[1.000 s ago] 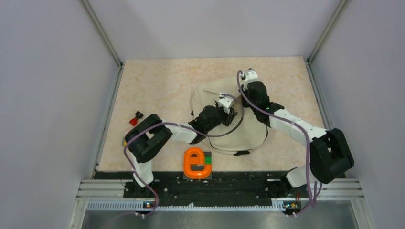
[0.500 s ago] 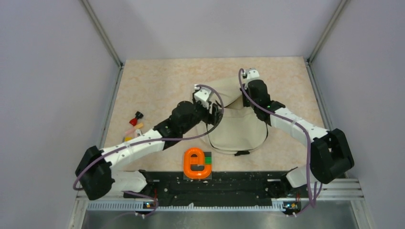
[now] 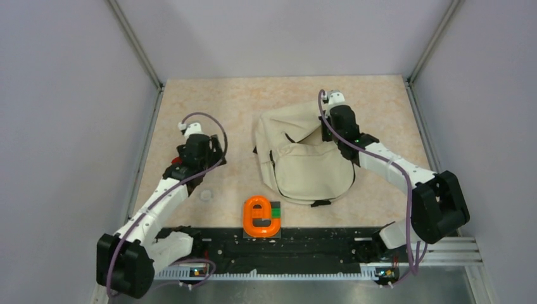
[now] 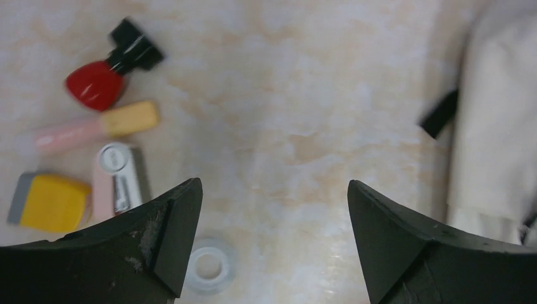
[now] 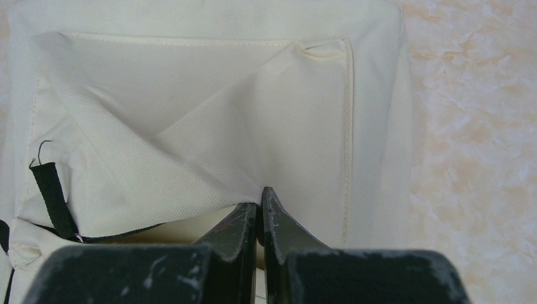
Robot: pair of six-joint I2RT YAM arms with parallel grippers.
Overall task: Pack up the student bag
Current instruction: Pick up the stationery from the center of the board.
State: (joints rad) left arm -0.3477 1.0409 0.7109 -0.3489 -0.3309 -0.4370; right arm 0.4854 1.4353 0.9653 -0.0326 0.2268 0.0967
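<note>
The student bag [image 3: 307,166], beige with black straps, lies mid-table. My right gripper [image 3: 327,132] is at its far right corner; the right wrist view shows that gripper [image 5: 260,195] shut on a fold of the bag's cream fabric [image 5: 190,126], lifting a flap. My left gripper [image 3: 204,154] hovers over the table left of the bag. In the left wrist view it [image 4: 272,187] stands wide open with nothing between its fingers and a clear tape ring on the table below. The bag's edge [image 4: 500,126] is at that view's right.
Small items lie left of the open jaws: a red nail-polish bottle [image 4: 104,73], a pink-and-yellow tube [image 4: 95,130], a pink-white item [image 4: 117,180] and a yellow block [image 4: 50,202]. An orange e-shaped piece [image 3: 261,216] sits near the front edge.
My left arm has swung left off the bag toward the small items, and its jaws have opened wide. The bag's top has settled flatter. The right gripper keeps its hold.
</note>
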